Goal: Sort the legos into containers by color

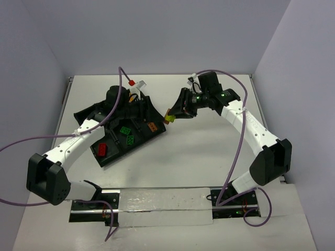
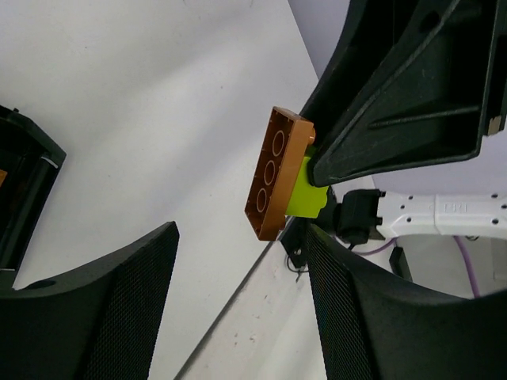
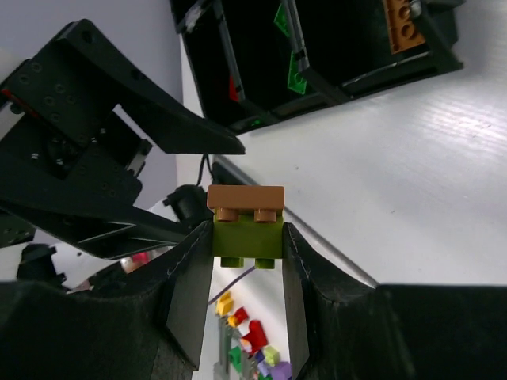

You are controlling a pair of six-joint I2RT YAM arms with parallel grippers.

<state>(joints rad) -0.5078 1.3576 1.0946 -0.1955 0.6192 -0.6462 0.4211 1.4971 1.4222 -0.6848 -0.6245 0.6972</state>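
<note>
Two right gripper (image 3: 246,236) fingers (image 3: 190,293) tight on the yellow-green lego (image 3: 248,242), orange lego (image 3: 245,198) attached; left gripper (image 2: 240,247) wide apart

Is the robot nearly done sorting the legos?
Partly. A red lego, green legos and an orange lego sit in separate tray compartments. The right tool grips an orange-on-yellow-green stack; the left tool is open nearby. That stack is not yet sorted.

orange lego (image 3: 245,197), yel-grn lego (image 3: 247,237), blk tray (image 1: 118,151)
</note>
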